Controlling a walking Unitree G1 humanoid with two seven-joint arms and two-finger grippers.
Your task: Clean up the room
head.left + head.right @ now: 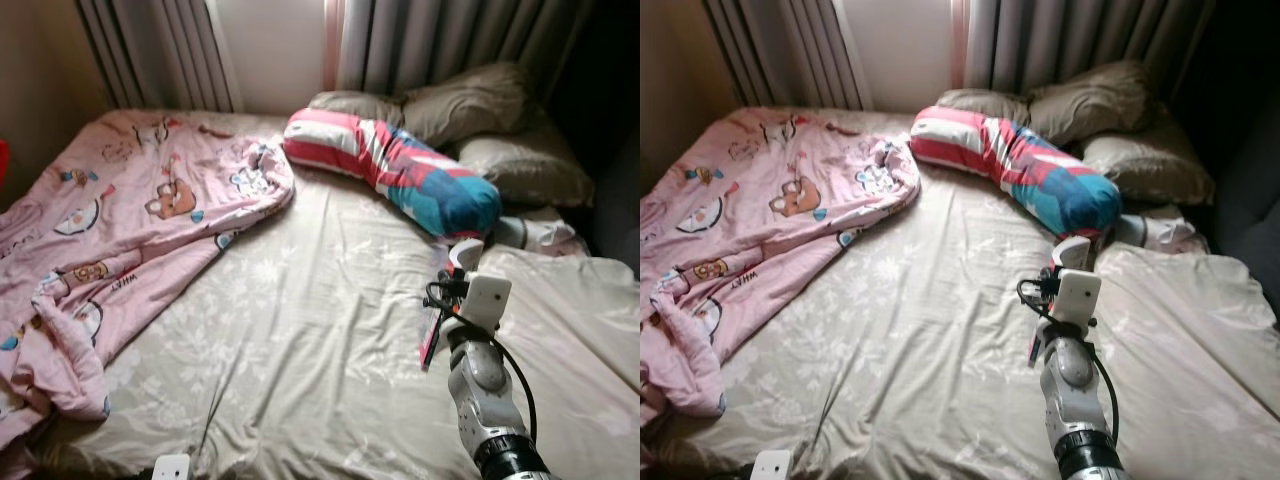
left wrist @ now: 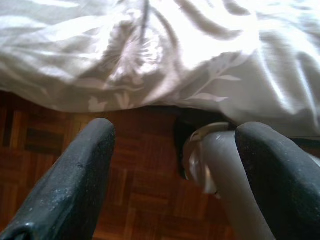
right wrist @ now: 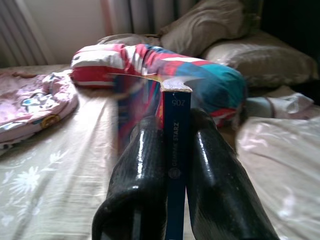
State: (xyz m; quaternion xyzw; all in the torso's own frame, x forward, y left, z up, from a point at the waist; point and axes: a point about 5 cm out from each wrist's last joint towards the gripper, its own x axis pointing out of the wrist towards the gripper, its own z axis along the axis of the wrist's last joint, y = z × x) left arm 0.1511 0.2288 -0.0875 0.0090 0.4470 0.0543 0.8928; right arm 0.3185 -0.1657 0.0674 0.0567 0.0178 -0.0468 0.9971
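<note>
My right gripper (image 3: 176, 125) is shut on a thin book (image 3: 177, 150) with a blue spine, gripped edge-on between both fingers. It is held above the right half of the bed (image 1: 300, 330), where the book's pink cover (image 1: 431, 338) shows below the wrist. A crumpled pink cartoon blanket (image 1: 120, 230) covers the bed's left side. A red, white and teal bolster (image 1: 400, 165) lies across the head end. My left gripper (image 2: 175, 150) hangs open low beside the bed, over the parquet floor (image 2: 140, 200).
Grey pillows (image 1: 480, 110) are stacked at the back right against the curtains (image 1: 420, 40). A crumpled white cloth (image 1: 540, 232) lies beside the bolster. The bedsheet's edge (image 2: 150, 75) hangs over the floor, with a pale grey rounded object (image 2: 215, 155) under it.
</note>
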